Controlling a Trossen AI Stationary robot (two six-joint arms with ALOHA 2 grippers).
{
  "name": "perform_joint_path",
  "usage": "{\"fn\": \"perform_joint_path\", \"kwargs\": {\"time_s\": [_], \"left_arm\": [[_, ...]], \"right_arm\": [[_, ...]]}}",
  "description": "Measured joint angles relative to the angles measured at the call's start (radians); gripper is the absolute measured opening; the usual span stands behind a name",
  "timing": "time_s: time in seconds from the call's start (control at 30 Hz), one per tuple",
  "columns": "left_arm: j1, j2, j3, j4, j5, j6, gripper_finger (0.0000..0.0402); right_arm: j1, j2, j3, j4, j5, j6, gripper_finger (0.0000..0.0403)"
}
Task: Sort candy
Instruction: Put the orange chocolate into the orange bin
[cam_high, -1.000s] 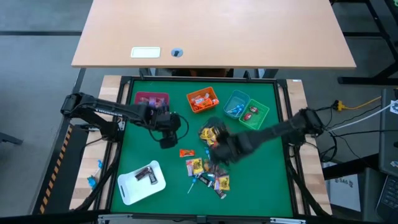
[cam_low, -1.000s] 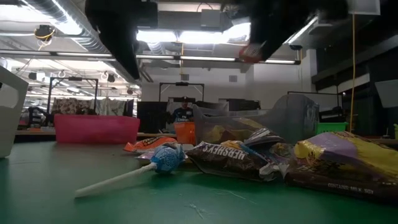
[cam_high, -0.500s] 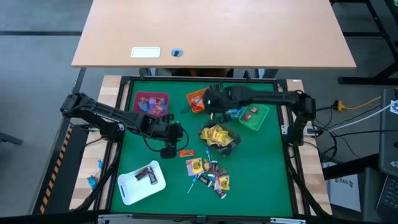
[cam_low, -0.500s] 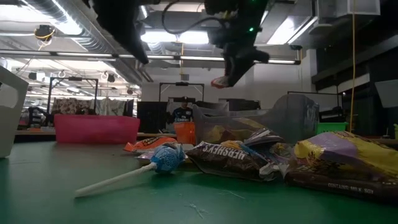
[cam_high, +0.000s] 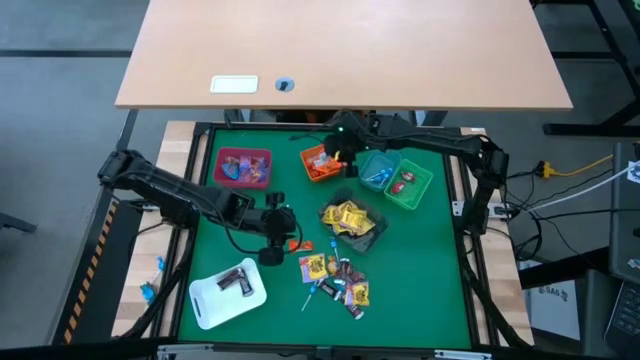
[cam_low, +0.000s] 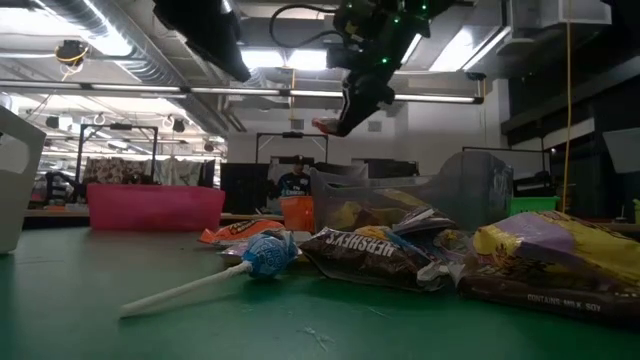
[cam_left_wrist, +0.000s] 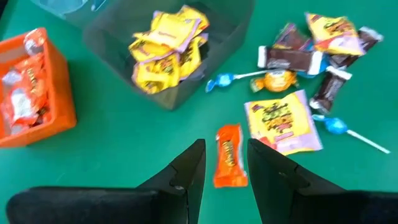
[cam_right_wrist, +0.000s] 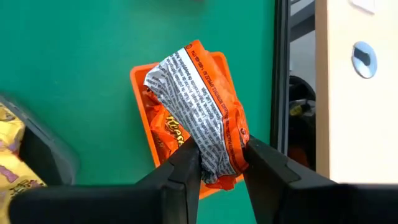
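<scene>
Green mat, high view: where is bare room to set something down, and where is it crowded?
Bare: the near right corner, right of the loose candy, and the near left strip between the pink bin and white tray. Crowded: the far row of bins around the orange bin, and the centre by the clear bin.

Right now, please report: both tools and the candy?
Right tool shut on orange wrapped candy packet, above orange plastic bin. Left tool open over orange packet on mat. Nothing in the way.
</scene>
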Motion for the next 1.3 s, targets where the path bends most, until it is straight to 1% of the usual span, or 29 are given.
{"fn": "perform_joint_path", "kwargs": {"time_s": [0.37, 0.47, 0.57, 0.73, 0.87, 1.0, 1.17, 1.3], "left_arm": [[-0.054, 0.074, 0.001, 0.037, 0.000, 0.001, 0.0108], [-0.059, 0.100, 0.001, 0.040, -0.002, 0.001, 0.0108], [-0.059, 0.124, 0.001, 0.039, -0.002, 0.005, 0.0108], [-0.059, 0.161, 0.001, 0.039, -0.003, 0.005, 0.0112], [-0.057, 0.196, 0.001, 0.041, -0.003, 0.005, 0.0136], [-0.057, 0.234, 0.001, 0.060, -0.003, 0.007, 0.0171], [-0.046, 0.281, 0.001, 0.086, -0.004, 0.008, 0.0209], [-0.025, 0.316, 0.001, 0.102, -0.004, 0.008, 0.0228]], "right_arm": [[-0.008, 0.001, 0.000, 0.012, 0.008, 0.001, 0.0104], [-0.008, 0.001, 0.000, 0.015, 0.024, 0.001, 0.0105], [-0.008, 0.001, 0.000, 0.020, 0.026, -0.001, 0.0122], [-0.008, 0.002, 0.000, 0.042, 0.026, -0.001, 0.0175], [-0.008, 0.002, 0.000, 0.041, 0.026, -0.001, 0.0212], [-0.008, 0.002, 0.000, 0.041, 0.026, -0.001, 0.0234], [-0.008, 0.002, 0.000, 0.029, 0.026, -0.001, 0.0241], [-0.008, 0.002, 0.000, 0.029, 0.026, -0.002, 0.0239]]}}
